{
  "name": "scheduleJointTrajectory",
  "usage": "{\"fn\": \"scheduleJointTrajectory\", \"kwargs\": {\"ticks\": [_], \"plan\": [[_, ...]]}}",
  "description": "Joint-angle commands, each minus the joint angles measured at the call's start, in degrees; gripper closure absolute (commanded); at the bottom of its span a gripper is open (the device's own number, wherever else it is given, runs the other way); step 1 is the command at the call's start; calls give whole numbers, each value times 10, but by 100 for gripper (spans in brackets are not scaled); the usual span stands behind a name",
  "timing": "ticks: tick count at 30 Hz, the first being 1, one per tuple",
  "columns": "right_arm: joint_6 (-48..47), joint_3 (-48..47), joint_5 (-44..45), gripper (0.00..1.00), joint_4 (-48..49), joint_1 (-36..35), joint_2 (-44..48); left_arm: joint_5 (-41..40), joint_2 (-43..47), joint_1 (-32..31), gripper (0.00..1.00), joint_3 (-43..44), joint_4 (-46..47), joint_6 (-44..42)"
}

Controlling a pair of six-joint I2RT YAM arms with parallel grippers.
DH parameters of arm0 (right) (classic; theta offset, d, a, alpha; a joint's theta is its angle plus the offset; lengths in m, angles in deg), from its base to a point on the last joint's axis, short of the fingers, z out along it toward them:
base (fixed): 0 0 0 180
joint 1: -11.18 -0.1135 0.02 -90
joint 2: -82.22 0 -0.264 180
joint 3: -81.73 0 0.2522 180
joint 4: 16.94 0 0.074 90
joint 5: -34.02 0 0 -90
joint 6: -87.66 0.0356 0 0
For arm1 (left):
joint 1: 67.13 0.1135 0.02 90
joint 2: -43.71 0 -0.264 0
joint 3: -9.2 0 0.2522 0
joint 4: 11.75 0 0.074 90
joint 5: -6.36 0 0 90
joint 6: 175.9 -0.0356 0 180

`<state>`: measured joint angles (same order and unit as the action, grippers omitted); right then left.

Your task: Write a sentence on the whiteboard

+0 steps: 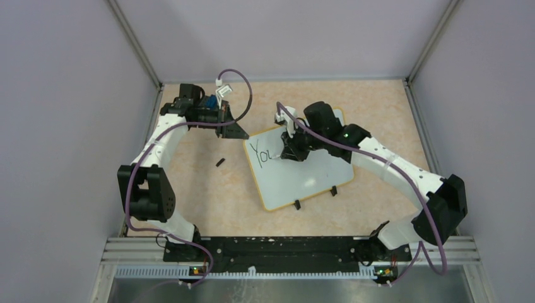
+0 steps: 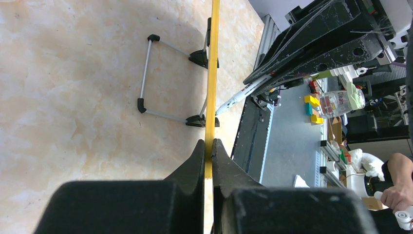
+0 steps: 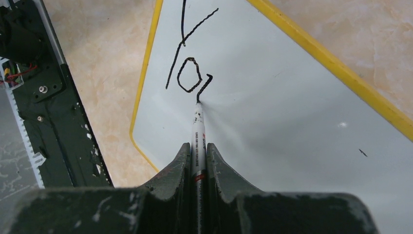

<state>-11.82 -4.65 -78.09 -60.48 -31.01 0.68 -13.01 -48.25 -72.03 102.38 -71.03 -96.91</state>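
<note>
Between the right gripper's (image 3: 197, 148) dark fingers sits a slim white marker pen (image 3: 198, 122), pinched tight. Its tip touches the large white whiteboard with the thin yellow rim (image 3: 302, 146), right at the end of the black handwritten sentence (image 3: 187, 73) — a Y, an o and one more stroke, near the board's left end. That arm comes in from the right, elbow out wide, wrist bent down over the board. On the other side, the left gripper (image 2: 208, 148) is clamped on the board's yellow edge, its arm arched up the left side of the table. The board sits askew on the mottled beige tabletop (image 1: 208, 196), with black clip feet (image 1: 296, 204) at its near edge — a small dark object (image 1: 220, 162) lies near it. Pale lilac walls (image 1: 63, 95) close in the cell.
</note>
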Motion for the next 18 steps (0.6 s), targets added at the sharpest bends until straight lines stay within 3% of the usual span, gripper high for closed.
{"fn": "scheduleJointTrajectory", "kwargs": {"ticks": [1, 18], "plan": [[-20, -5, 33, 100, -10, 20, 18, 9, 20, -5, 100, -6, -9, 2], [-6, -46, 44, 100, 10, 38, 6, 10, 21, -5, 100, -8, -5, 5]]}}
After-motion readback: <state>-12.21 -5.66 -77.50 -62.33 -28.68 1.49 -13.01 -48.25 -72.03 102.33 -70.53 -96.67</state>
